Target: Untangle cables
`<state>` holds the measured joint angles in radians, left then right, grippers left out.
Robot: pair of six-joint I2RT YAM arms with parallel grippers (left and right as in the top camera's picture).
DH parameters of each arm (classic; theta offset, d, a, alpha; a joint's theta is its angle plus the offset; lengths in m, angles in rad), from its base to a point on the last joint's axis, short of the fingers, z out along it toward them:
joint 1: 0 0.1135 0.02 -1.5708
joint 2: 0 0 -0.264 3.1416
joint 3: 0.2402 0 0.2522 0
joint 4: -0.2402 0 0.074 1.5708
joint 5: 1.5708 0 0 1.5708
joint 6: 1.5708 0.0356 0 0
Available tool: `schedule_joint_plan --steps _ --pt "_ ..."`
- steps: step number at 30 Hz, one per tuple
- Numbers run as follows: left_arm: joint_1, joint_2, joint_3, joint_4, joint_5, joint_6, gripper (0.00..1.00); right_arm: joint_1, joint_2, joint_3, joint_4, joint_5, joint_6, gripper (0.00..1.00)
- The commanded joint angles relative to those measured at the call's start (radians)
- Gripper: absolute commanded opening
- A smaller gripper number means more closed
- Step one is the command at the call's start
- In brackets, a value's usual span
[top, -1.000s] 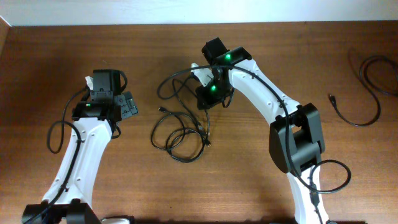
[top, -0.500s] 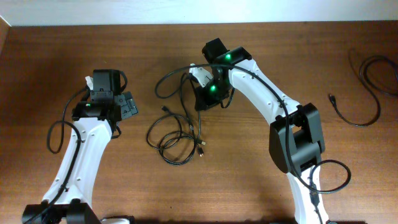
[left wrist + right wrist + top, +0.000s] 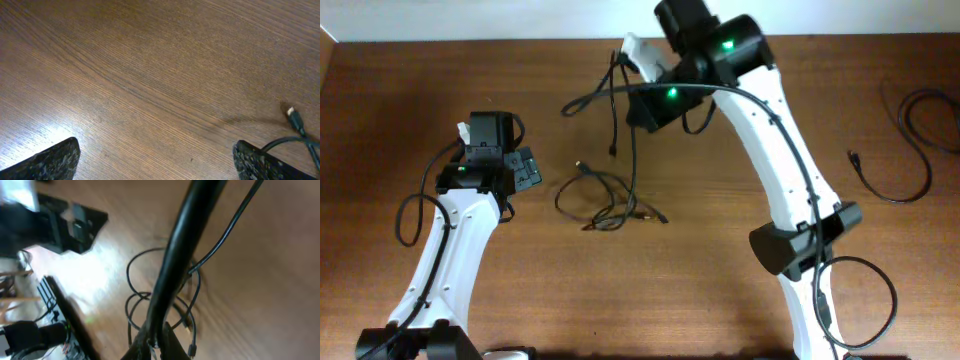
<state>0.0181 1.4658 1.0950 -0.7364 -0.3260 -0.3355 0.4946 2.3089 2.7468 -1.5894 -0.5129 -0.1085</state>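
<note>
Clamped on one strand, the right gripper (image 3: 154,342) has lifted above the cables (image 3: 616,208), loosening the tangle; left gripper (image 3: 155,162) gapes beside.

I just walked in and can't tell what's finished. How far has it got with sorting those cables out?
Early days, it seems. Looks done: one cable lies alone, far right on the table. In hand: the right hand is shut on a strand, holding it up from the tangle. Left: that tangle is looped together on the table, and the open left hand holds nothing.
</note>
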Motion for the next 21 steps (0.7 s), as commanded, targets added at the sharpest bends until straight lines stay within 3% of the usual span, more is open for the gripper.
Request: schedule_joint_plan --steps 1,4,13,21 --pt "-0.003 -0.007 0.000 0.002 -0.003 0.012 0.99 0.008 -0.014 0.205 -0.021 0.029 -0.006 0.04" --pt "-0.003 -0.007 0.000 0.002 -0.003 0.011 0.99 0.008 -0.018 0.389 -0.027 0.037 -0.006 0.04" --pt "-0.003 -0.007 0.000 0.002 -0.003 0.012 0.99 -0.013 -0.108 0.395 -0.024 0.575 -0.006 0.04" --pt "-0.003 -0.007 0.000 0.002 -0.003 0.011 0.99 -0.325 -0.107 0.393 -0.068 0.610 -0.006 0.04"
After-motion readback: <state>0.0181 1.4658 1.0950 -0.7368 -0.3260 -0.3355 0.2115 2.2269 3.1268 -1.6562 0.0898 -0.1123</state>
